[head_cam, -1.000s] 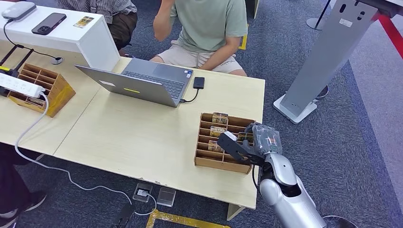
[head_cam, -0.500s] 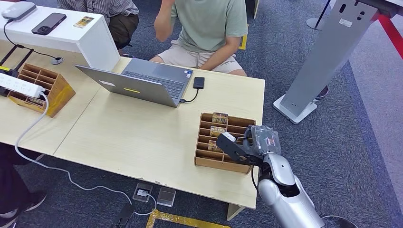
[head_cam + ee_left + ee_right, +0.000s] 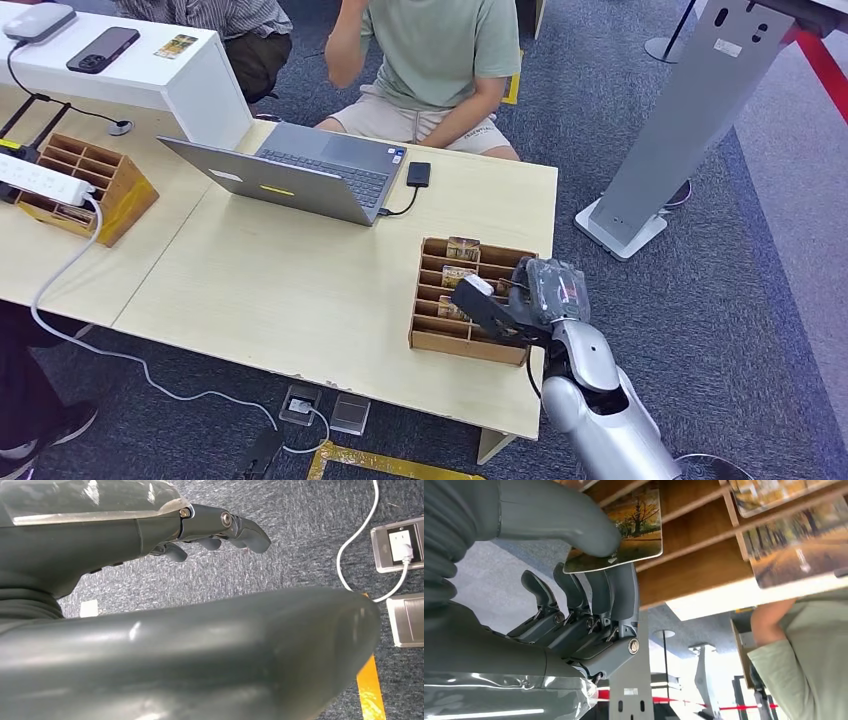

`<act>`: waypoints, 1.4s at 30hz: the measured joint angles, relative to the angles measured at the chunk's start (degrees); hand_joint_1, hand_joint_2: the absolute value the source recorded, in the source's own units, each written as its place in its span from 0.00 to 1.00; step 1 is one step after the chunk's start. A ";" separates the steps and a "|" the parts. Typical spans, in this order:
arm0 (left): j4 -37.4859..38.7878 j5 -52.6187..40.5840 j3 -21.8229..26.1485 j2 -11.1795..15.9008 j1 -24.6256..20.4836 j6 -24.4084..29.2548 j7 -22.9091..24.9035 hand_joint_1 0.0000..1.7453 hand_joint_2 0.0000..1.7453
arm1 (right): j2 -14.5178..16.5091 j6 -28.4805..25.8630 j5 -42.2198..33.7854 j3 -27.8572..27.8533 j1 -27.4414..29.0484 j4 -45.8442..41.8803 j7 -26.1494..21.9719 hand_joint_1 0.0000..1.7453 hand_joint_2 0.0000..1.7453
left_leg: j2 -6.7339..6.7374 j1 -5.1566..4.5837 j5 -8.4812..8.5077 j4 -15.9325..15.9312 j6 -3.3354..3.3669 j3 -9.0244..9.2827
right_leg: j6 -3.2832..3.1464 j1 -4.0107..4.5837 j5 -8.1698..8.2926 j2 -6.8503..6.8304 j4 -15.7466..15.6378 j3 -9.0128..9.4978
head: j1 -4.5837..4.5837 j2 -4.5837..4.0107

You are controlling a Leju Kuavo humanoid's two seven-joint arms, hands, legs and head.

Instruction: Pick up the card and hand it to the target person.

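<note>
The right hand point(image 3: 589, 595) pinches a card point(image 3: 624, 532) between thumb and fingers, at the right side of the wooden slotted box point(image 3: 435, 335), lower right of centre in the head view. The left hand point(image 3: 210, 527) hangs over the carpet point(image 3: 310, 525), fingers loosely apart, holding nothing. A person point(image 3: 440, 60) sits beyond the table point(image 3: 300, 290) at upper centre.

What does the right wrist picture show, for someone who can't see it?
The right hand pinches a tree-picture card between thumb and fingers, at a wooden slotted box holding more cards. A person in a green shirt sits beyond.
</note>
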 joint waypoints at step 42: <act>0.22 -1.62 -0.70 0.10 0.05 -0.61 -0.46 0.00 0.00 | 4.00 -8.90 8.14 -4.76 -22.44 17.43 -4.37 0.80 1.00 | 0.27 -0.01 -0.01 0.00 -0.02 0.06 | 0.00 -0.01 0.07 0.24 0.03 -0.01 | 0.00 0.00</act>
